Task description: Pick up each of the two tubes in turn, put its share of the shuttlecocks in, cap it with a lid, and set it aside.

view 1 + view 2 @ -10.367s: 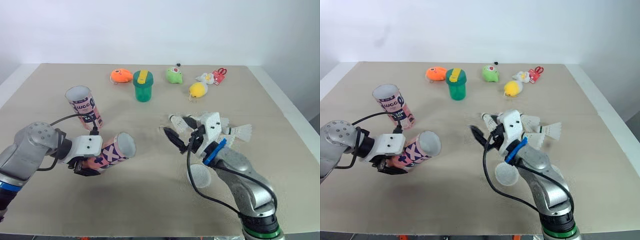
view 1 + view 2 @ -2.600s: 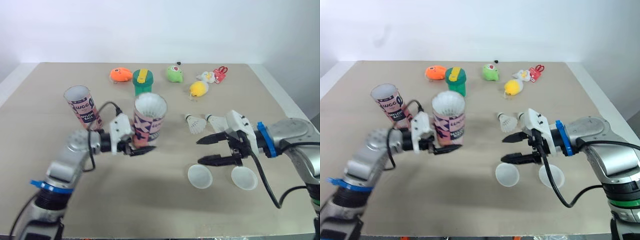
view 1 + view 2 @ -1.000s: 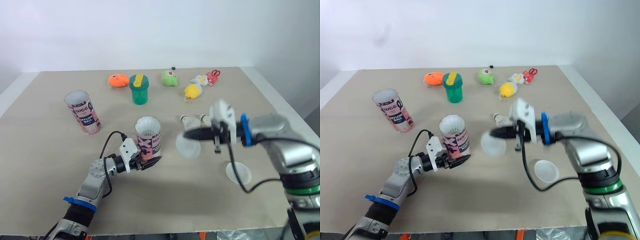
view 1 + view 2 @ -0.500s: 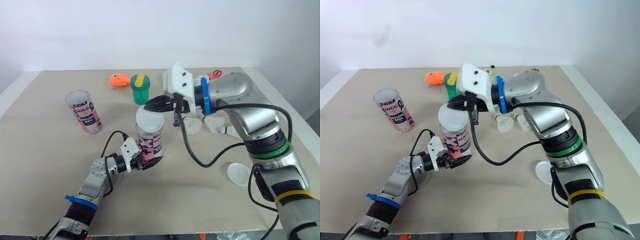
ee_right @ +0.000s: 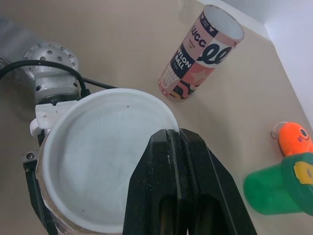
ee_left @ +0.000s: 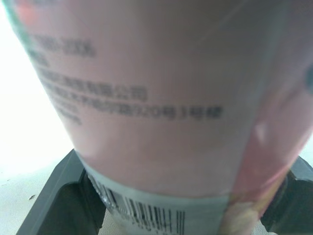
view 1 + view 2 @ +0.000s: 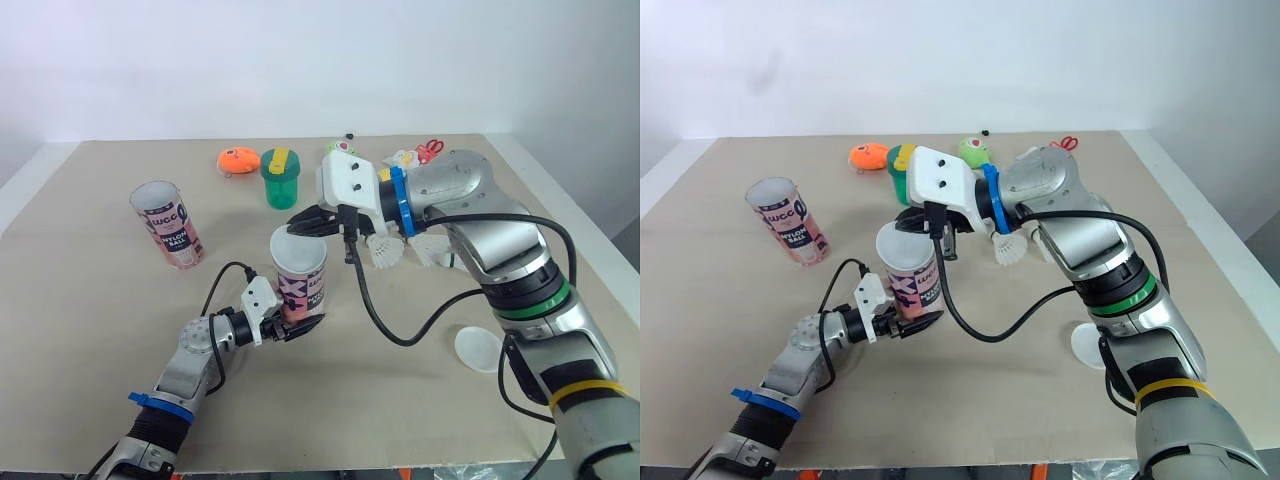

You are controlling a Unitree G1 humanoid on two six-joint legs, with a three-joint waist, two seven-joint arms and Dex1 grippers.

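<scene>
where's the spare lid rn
In the left eye view the spare lid lies flat on the table on the robot's right, nearer the robot than the loose shuttlecocks and right of the tube in the left gripper.

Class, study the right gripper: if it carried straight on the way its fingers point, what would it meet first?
The right gripper is shut and empty over the rim of the white lid; going on, it would meet that lid first, then probably the pink tube it rests on, held by the left gripper. Depth is unclear.

Green cup (image 7: 280, 178) beside orange toy (image 7: 238, 159) — perhaps a fish (far side).
</scene>
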